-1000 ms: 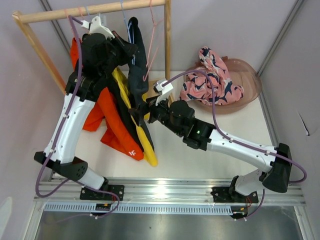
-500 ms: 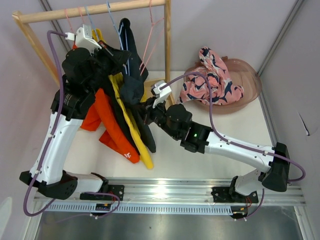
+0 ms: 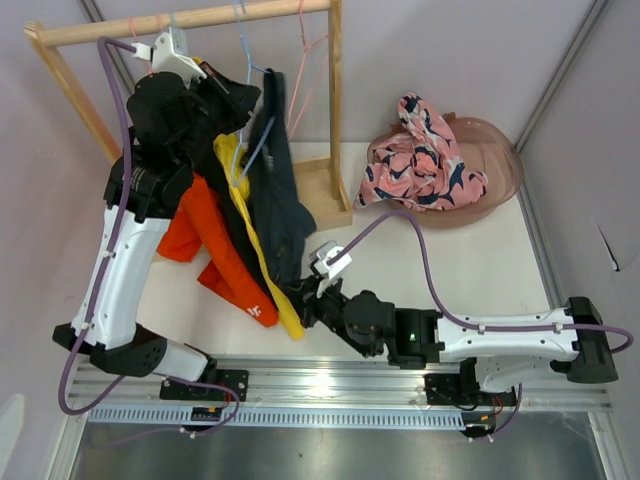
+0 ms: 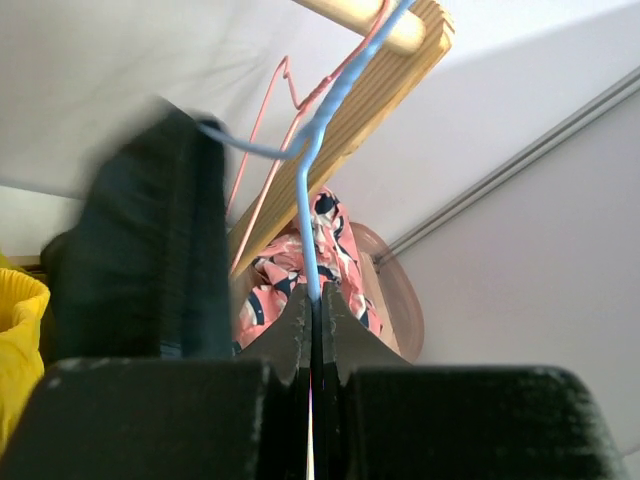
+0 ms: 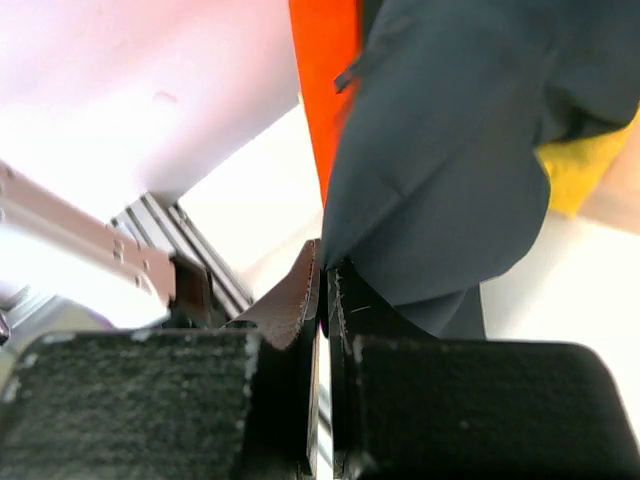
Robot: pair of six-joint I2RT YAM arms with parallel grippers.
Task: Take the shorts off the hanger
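Observation:
A pair of black shorts [image 3: 278, 195] hangs stretched from a blue wire hanger [image 3: 262, 140] on the wooden rail [image 3: 200, 18]. My left gripper [image 3: 248, 98] is shut on the hanger's wire [image 4: 318, 150] just below the rail, jaws pressed tight on it [image 4: 312, 296]. My right gripper [image 3: 298, 293] is low near the table's front, shut on the bottom hem of the black shorts [image 5: 450, 150]; the hem sits between the jaws [image 5: 325, 268]. Orange shorts [image 3: 195, 235], yellow shorts [image 3: 262, 262] and another black pair [image 3: 233, 232] hang beside them. Pink floral shorts [image 3: 415, 160] lie in the basin.
A brown basin [image 3: 500, 150] stands at the back right. The rack's upright post [image 3: 335, 100] and wooden foot [image 3: 325, 195] are just right of the hanging clothes. An empty pink hanger [image 4: 268, 130] hangs on the rail. The metal base rail [image 3: 330, 385] runs along the near edge.
My right gripper has shut on the black shorts' hem and drawn back toward the table's near edge, stretching the shorts. The left arm has shifted up toward the rail with the hanger.

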